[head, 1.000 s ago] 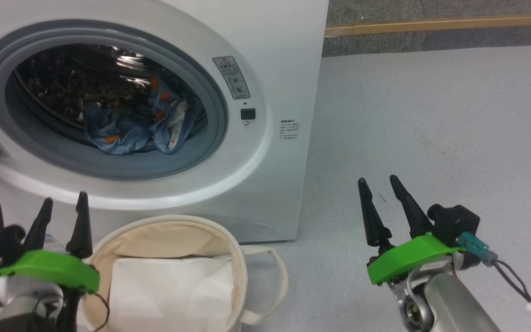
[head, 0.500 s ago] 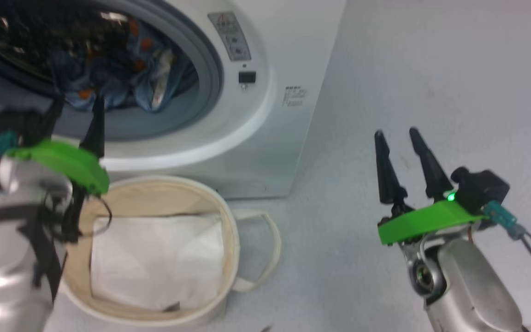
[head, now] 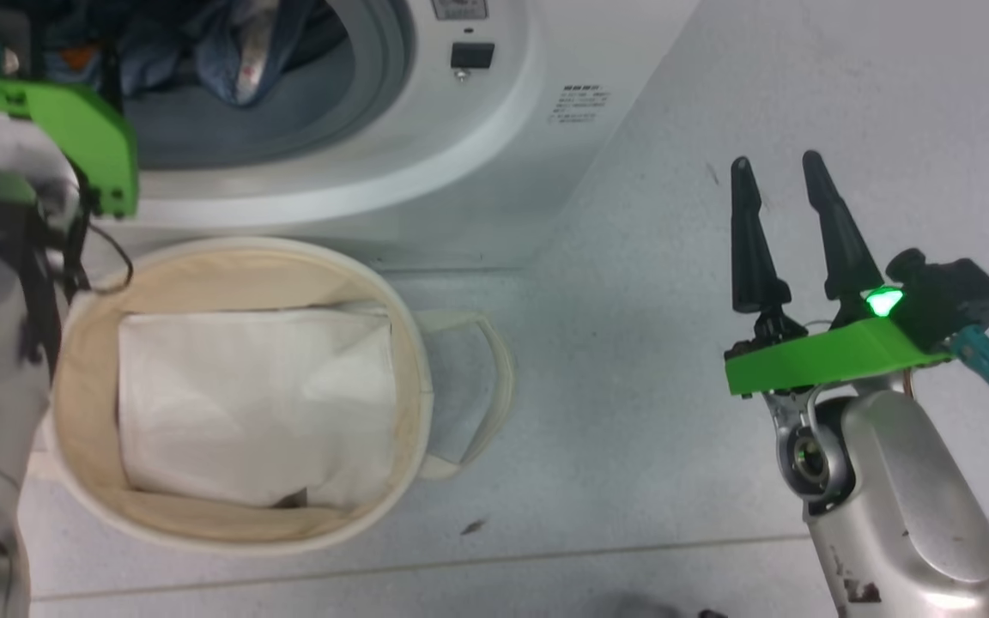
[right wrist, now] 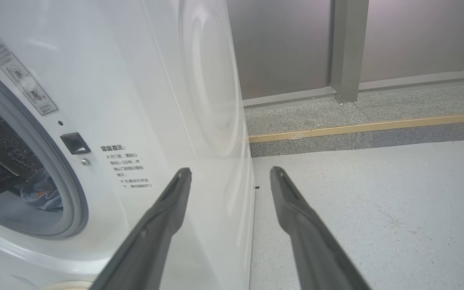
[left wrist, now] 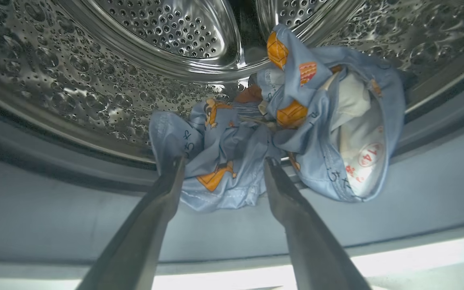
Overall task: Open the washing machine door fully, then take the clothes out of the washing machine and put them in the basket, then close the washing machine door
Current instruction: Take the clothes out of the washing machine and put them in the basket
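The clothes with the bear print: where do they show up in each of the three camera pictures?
Head view: the clothes sit at the top edge, left of centre.
Left wrist view: centre of the picture, bunched low in the steel drum.
Right wrist view: a small patch near the left edge.
Shared landmark: the grey rubber gasket that rings them.

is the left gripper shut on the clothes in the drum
No, the left gripper is open, spread wide in front of the blue clothes, not pinching them.
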Robot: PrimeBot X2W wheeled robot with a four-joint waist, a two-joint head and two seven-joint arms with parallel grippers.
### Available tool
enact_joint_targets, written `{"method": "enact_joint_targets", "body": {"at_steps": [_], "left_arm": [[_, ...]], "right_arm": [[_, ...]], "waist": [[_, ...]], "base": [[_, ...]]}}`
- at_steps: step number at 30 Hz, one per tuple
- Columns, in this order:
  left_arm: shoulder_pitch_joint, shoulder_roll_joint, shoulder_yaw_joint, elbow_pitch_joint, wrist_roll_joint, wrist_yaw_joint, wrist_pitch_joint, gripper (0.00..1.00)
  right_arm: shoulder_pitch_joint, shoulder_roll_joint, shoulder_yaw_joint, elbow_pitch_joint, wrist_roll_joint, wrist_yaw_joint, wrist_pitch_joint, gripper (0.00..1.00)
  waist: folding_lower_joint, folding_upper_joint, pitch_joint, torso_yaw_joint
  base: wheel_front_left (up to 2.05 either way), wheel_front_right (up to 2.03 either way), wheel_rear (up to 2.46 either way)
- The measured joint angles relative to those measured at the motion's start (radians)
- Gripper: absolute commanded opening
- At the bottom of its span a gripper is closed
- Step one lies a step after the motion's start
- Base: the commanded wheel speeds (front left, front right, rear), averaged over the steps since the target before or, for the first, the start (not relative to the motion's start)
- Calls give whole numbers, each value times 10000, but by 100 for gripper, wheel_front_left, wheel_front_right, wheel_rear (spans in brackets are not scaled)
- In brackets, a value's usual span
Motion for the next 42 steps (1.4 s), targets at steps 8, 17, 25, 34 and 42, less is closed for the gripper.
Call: {"method": "enact_joint_targets", "body": {"at_steps": [8,17,25,34,42], "left_arm": [[-1662,-134,-257,1411,188,-100,42,100],[-2552,-75,-558,2301,428,-104,560,100],[-2790,-61,-683,2424,489,173,782,78],[-2433,-140,-642,2627,127,67,278,0],[-1951,-267,-119,2617,-571,-213,-1197,0]], "right_arm": [[-321,2,-35,-276,113,0,0,100],[-522,2,25,-474,305,0,0,100],[-639,4,-27,-504,378,0,0,100],[-639,6,-21,-431,355,0,0,100],[-578,6,-21,-82,345,0,-2,100]], "waist": [[0,0,893,-171],[1,0,1698,-316],[1,0,1879,-300],[1,0,1606,-147],[0,0,944,23]], "base": [[0,0,0],[0,0,0],[0,0,0],[0,0,0],[0,0,0]]}}
